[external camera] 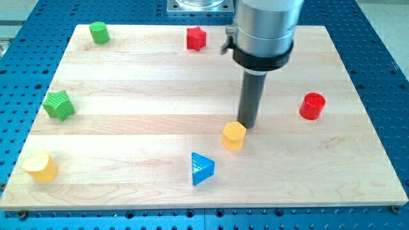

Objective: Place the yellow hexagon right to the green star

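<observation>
- Nearest the camera sits a blue triangle block (202, 168), on the near middle of the wooden table (147, 76).
- Far down on the left near corner stands a yellow cylinder (41, 166), upright with its round face turned up.
- Above it on the left edge is the green star (59, 105); the table to its right is bare all the way to the middle.
- At the far left corner stands a green cylinder (99, 32).
- Along the far edge, near the middle, is a red star (196, 38).
- Just right of the blue triangle and a little farther back is the yellow hexagon (234, 135), well apart from the green star; it stands flat face up, so it has no long axis I can read.
- My tip (246, 124) touches or nearly touches the hexagon's far right edge.
- On the right side is a red cylinder (312, 105), upright.
- No jaws here: the arm ends in a plain rod.
</observation>
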